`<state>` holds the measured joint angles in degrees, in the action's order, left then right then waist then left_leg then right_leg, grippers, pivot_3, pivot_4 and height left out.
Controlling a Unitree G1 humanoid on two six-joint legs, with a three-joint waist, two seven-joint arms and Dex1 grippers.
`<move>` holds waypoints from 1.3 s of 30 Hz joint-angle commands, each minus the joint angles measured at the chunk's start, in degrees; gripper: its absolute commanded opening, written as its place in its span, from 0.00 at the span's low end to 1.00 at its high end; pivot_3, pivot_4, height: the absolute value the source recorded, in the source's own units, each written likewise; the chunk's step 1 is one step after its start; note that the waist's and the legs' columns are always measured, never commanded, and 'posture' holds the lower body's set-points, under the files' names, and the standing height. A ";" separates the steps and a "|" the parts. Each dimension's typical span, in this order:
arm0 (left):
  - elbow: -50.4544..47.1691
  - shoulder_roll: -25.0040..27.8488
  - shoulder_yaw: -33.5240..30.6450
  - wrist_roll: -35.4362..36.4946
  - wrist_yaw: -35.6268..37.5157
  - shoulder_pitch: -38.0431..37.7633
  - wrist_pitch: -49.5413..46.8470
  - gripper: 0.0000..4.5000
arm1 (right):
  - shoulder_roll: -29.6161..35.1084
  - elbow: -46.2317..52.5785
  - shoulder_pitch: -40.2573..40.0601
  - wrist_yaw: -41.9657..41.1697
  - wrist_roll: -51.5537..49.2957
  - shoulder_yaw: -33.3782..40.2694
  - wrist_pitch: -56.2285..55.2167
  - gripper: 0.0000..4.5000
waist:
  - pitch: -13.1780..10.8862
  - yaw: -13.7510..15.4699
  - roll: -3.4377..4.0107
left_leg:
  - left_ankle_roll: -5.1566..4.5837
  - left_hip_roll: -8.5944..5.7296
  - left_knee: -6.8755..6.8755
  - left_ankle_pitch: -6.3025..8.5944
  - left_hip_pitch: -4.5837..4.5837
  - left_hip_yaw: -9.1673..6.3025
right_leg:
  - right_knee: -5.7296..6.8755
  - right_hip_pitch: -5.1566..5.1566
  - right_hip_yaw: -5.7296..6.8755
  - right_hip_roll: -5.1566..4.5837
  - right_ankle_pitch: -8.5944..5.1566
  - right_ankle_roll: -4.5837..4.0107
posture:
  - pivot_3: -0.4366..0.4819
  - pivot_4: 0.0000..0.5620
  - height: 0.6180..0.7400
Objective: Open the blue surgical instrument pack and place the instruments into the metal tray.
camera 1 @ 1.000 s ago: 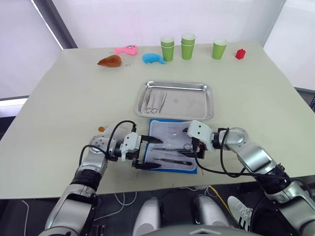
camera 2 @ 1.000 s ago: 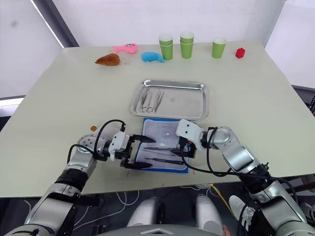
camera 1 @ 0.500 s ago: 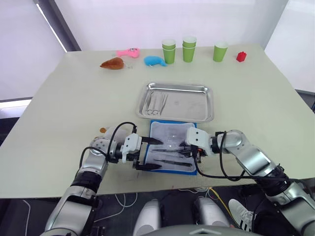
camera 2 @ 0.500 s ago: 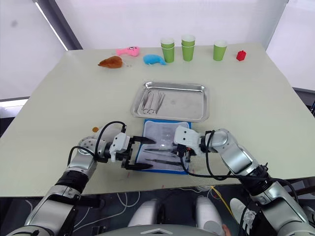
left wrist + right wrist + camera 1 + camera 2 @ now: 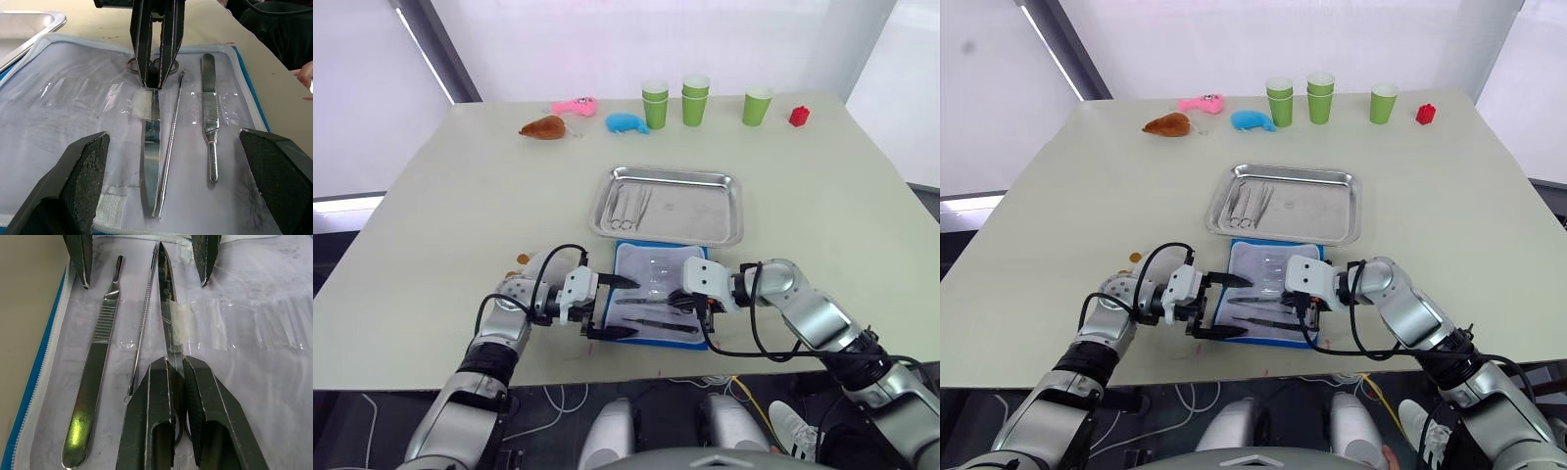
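Observation:
The blue surgical instrument pack (image 5: 656, 272) lies open near the table's front edge, its pale lining up. On the lining lie three instruments: taped-down scissors (image 5: 166, 293), a thin probe (image 5: 144, 318) and a flat ridged handle (image 5: 100, 357). My right gripper (image 5: 176, 363) is shut on the scissors just ahead of their ring handles. My left gripper (image 5: 625, 307) stands open at the pack's left edge, its fingers apart on either side of the tool tips and touching nothing. The metal tray (image 5: 700, 208) sits just beyond the pack with a few instruments (image 5: 628, 204) in its left part.
Along the far edge stand green cups (image 5: 655, 104), a blue whale toy (image 5: 626, 122), a pink toy (image 5: 574, 106), a brown toy (image 5: 544, 127) and a small red block (image 5: 798, 116). The pack lies close to the table's front edge.
My right gripper moved in over the pack and closed on the scissors. The left gripper stayed open in place. The camera shifted slightly.

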<state>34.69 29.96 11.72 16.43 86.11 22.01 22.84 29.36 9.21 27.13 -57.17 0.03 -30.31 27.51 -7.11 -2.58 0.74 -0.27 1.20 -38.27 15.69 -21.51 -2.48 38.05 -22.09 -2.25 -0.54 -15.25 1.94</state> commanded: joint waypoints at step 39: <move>3.89 0.23 5.92 -7.04 -2.66 -3.59 -3.89 1.00 | 12.90 19.38 10.45 -6.06 3.64 -4.50 21.28 0.02 | -0.12 0.09 0.35 | -0.01 -2.01 0.57 -0.01 0.10 -2.53 | 0.76 0.65 1.67 -2.03 -1.56 0.39 | 0.48 0.27 1.00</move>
<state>32.49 29.07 14.21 16.33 84.47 22.00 21.93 40.80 26.35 36.16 -62.61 3.95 -36.29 49.64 -7.23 -2.50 1.09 -0.28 -0.82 -37.70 15.68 -21.41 -5.01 38.81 -21.44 -0.58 -2.57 -16.81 2.33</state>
